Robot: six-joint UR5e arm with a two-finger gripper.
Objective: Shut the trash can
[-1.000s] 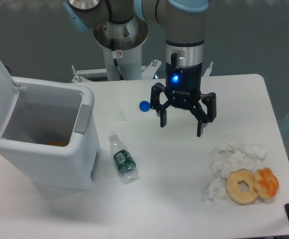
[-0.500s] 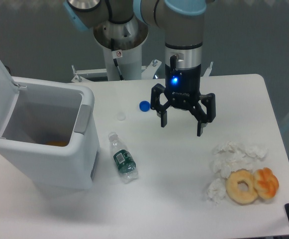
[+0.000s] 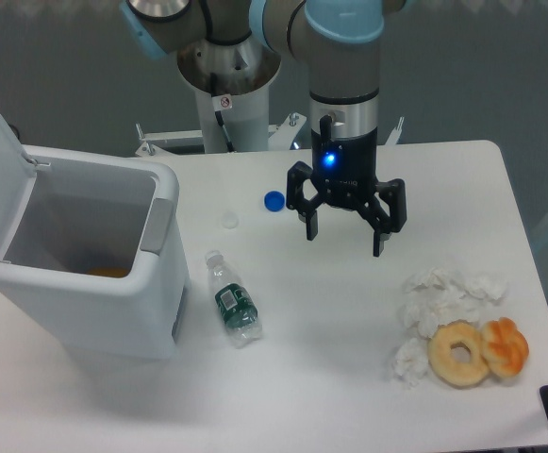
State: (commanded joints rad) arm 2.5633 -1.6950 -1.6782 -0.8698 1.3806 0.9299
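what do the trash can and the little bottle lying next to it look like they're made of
The trash can, lid up, looks like white moulded plastic with a smooth, slightly glossy finish: rounded corners, even colour, grey latch on the front. The bottle looks like thin clear plastic, since the table shows through it; it carries a dark label, and its cap end is hard to make out.

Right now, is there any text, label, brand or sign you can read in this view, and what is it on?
Gripper: pale brand lettering on its black body, too blurred to read.
Plastic bottle: dark green label, print too small to read.
Robot base column: small red-and-white round sticker, a prohibition-style sign; its symbol is unclear.
Trash can: no visible text.
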